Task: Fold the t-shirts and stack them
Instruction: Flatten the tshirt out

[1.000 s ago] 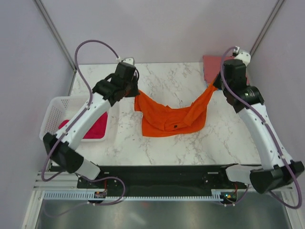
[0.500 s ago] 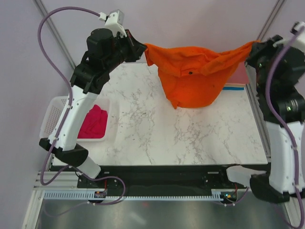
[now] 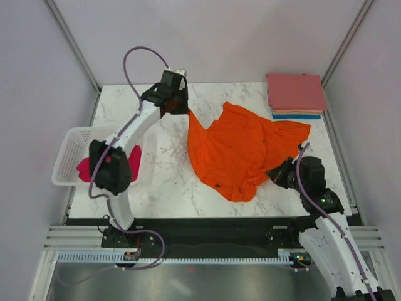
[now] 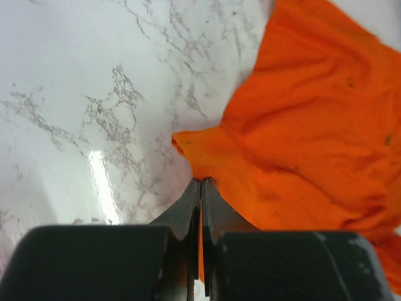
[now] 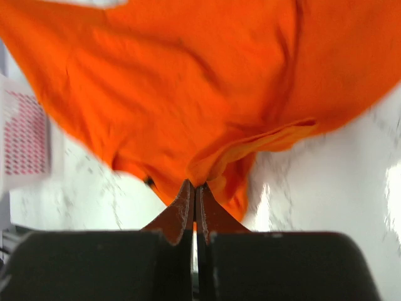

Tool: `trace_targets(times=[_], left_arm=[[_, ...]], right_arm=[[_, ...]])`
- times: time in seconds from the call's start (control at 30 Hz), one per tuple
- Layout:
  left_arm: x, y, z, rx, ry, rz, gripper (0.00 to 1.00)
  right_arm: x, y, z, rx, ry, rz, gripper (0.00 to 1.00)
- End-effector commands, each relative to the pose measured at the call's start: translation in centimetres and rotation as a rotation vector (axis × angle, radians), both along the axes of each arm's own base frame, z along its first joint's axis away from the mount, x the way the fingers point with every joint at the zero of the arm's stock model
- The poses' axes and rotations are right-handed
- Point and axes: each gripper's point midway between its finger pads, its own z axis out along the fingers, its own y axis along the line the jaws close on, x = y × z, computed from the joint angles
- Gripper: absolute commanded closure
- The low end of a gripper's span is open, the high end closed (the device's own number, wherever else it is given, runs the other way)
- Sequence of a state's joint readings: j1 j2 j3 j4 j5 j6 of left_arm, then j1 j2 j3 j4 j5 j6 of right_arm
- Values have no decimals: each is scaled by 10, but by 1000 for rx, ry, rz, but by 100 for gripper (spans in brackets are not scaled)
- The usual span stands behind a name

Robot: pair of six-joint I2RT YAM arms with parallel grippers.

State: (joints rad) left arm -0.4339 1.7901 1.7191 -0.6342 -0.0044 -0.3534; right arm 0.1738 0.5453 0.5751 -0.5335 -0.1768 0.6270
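The bright orange t-shirt (image 3: 241, 147) lies spread and wrinkled across the middle of the marble table. My left gripper (image 3: 187, 110) is shut on its far left corner; the left wrist view shows the cloth (image 4: 301, 138) pinched between the fingertips (image 4: 201, 183). My right gripper (image 3: 273, 173) is shut on its near right edge; the right wrist view shows the cloth (image 5: 207, 94) pinched at the tips (image 5: 195, 186). A magenta-pink shirt (image 3: 109, 164) lies in the basket, partly hidden by the left arm. Folded salmon-pink (image 3: 296, 93), peach and blue shirts are stacked at the far right corner.
A white mesh basket (image 3: 67, 153) stands at the table's left edge. The folded stack sits at the far right corner. The left arm reaches over the basket toward the table's far left. Purple cables loop above both arms.
Both grippers have come down from high up and lowered the orange shirt onto the table. It now lies spread out; the right gripper moved near, the left stays far.
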Motion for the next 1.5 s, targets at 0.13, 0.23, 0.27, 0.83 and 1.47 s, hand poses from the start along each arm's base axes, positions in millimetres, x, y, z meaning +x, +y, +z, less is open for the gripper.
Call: trace_targets(times=[0.13,0.23,0.27,0.83,1.47], left_arm=[[92,-14,-56,75,-17,-55,98],[131,-23,-85,85,-32,-82,98],[139,-23,-67,82,-79,-85,98],[-105,-135,-93,-78,197,-442,62],[-56,-4,-234,397,457,-66,65]], right_arm=[[-15,27,-13,169,28,83,96],[-16,28,-16,183,44,84,95],[-16,28,-15,181,43,81,94],[29,-18,9,-70,65,-126,61],[40,-30,16,-152,76,-157,60]])
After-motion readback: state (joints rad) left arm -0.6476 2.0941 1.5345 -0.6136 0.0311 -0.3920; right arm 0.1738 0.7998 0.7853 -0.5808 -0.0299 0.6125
